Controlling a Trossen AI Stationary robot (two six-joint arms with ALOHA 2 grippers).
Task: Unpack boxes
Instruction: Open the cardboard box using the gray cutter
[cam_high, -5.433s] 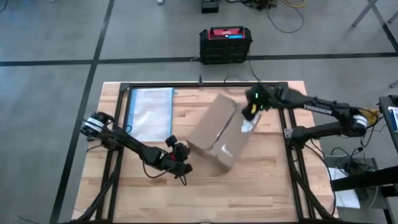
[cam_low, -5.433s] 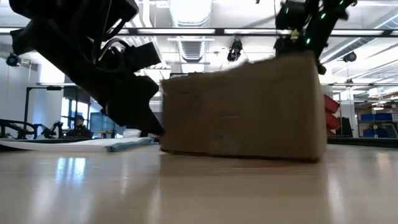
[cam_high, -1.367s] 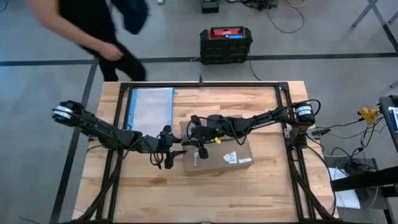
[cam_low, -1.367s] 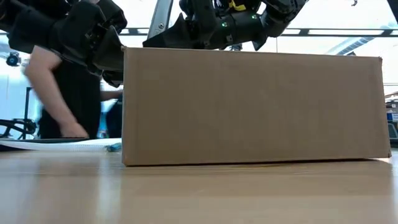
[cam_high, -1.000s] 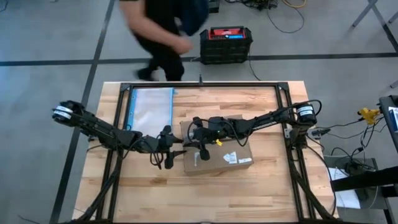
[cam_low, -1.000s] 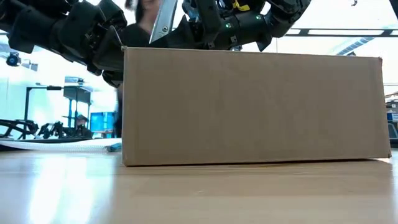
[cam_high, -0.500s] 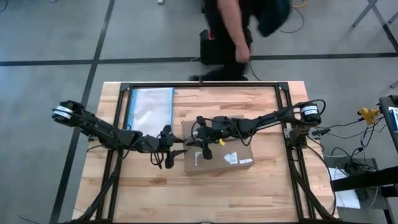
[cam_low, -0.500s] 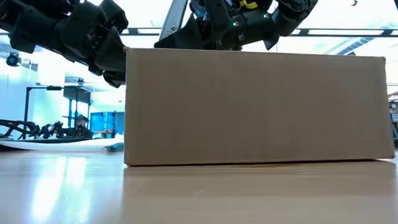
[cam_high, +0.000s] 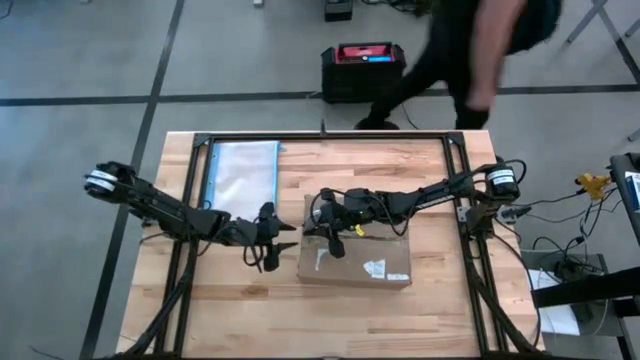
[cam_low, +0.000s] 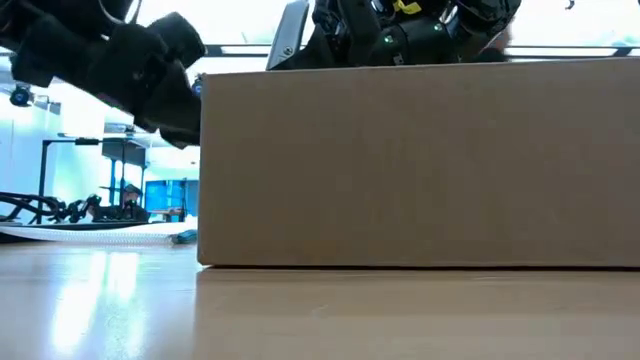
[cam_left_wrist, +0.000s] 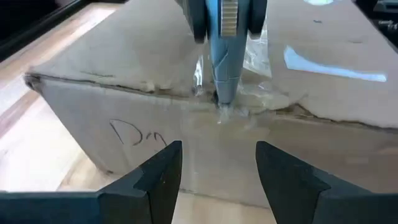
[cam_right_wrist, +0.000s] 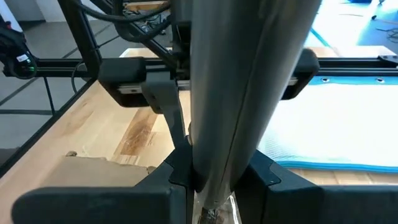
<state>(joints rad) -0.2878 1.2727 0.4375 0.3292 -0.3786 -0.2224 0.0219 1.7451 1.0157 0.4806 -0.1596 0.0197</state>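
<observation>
Cutting the tape cleanly seems to call for the right gripper (cam_high: 333, 243), clamped on a grey cutter (cam_left_wrist: 224, 56), to keep its tip in the box's (cam_high: 356, 255) taped seam mid-table, while the left gripper (cam_left_wrist: 217, 177), fingers spread and empty, waits just beside the box's end.

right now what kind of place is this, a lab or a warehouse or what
Most likely a robotics lab or workshop: a framed wooden table stands on a concrete floor marked with dark lines, cables trail across it, a black crate sits nearby, and ceiling light strips show beyond.
</observation>
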